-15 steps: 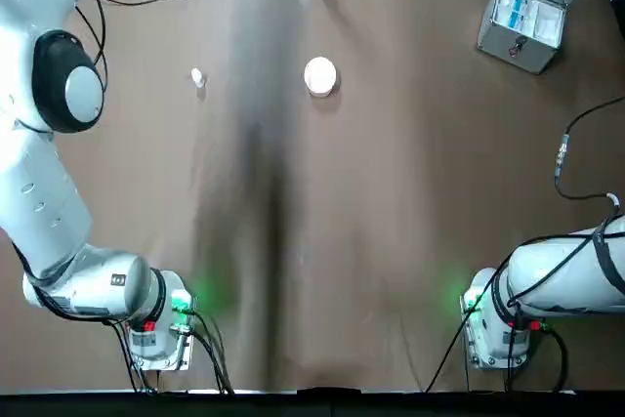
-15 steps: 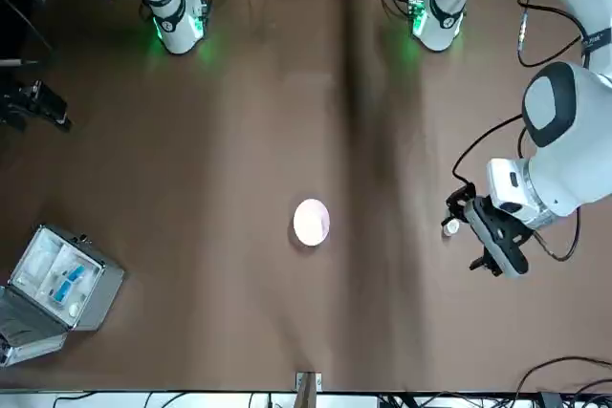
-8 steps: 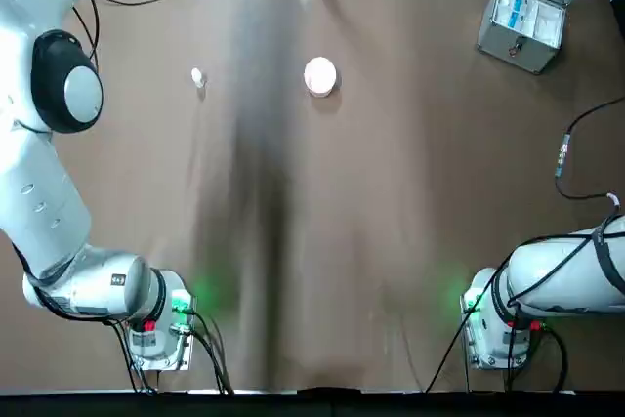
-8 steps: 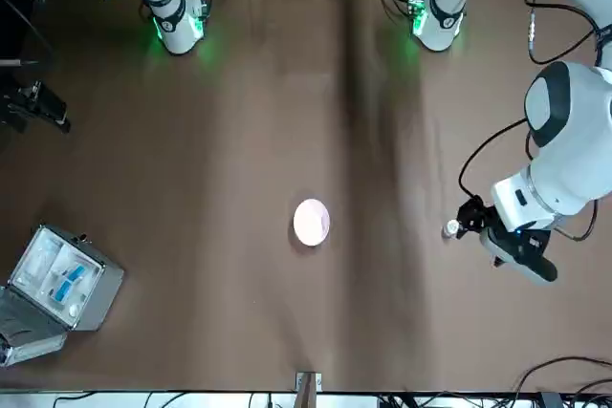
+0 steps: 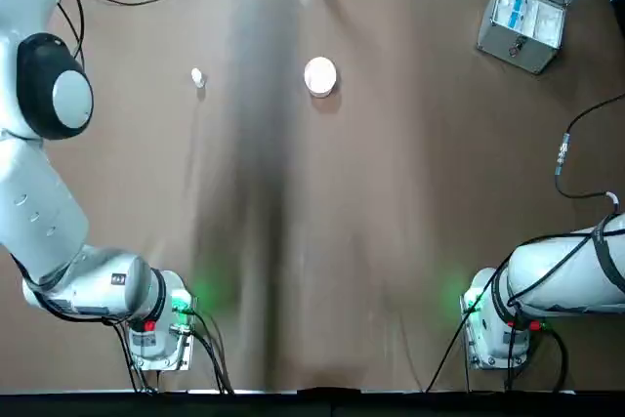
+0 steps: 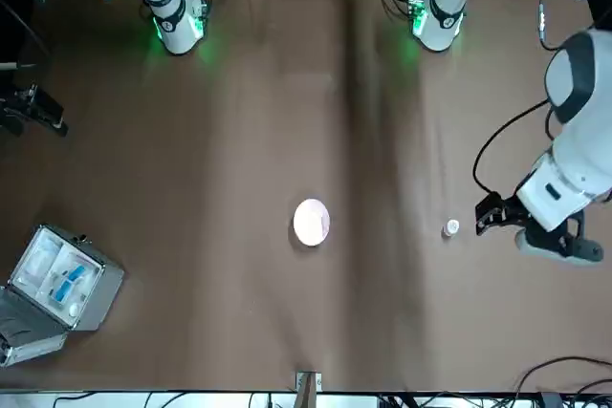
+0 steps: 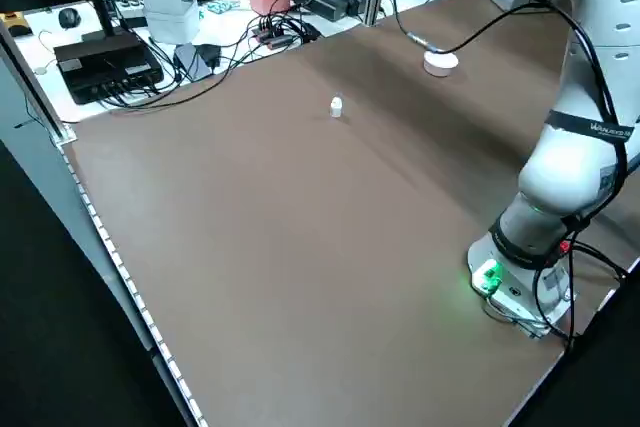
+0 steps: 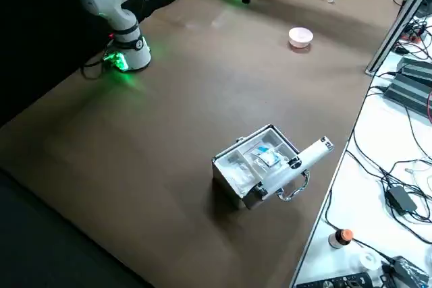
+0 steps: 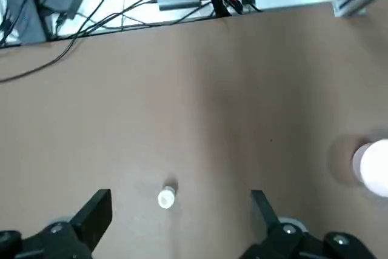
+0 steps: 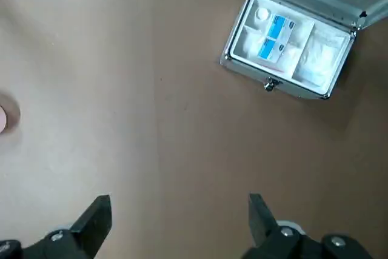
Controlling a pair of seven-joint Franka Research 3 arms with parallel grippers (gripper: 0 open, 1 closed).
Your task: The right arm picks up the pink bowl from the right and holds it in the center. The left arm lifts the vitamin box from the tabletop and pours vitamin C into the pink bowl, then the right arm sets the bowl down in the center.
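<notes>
As the top view has it, the pink bowl (image 5: 320,76) sits upright on the tabletop (image 5: 391,163), round and pale, with the vitamin box (image 5: 198,77) standing small and white well apart, on the left arm's side. Both grippers are out of frame here; the grey case (image 5: 525,12) lies open near the far right corner.

Over to the front view: the left gripper (image 6: 486,217) is beside the box, with brown surface between box and bowl.

Left side view now, and a cable crosses the bowl's edge; the box is in plain sight, near the table's far edge.

Right side view: a whitish hollow shows inside the bowl, its contents too small to make out. The right gripper hangs half cut off up top.

Left wrist view: fingers wide apart, nothing between the tips, box just beyond, bowl cropped by the border.

And the right wrist view: the right gripper (image 10: 180,210), wide as well, holds nothing, over the right side; only a sliver of bowl shows.
</notes>
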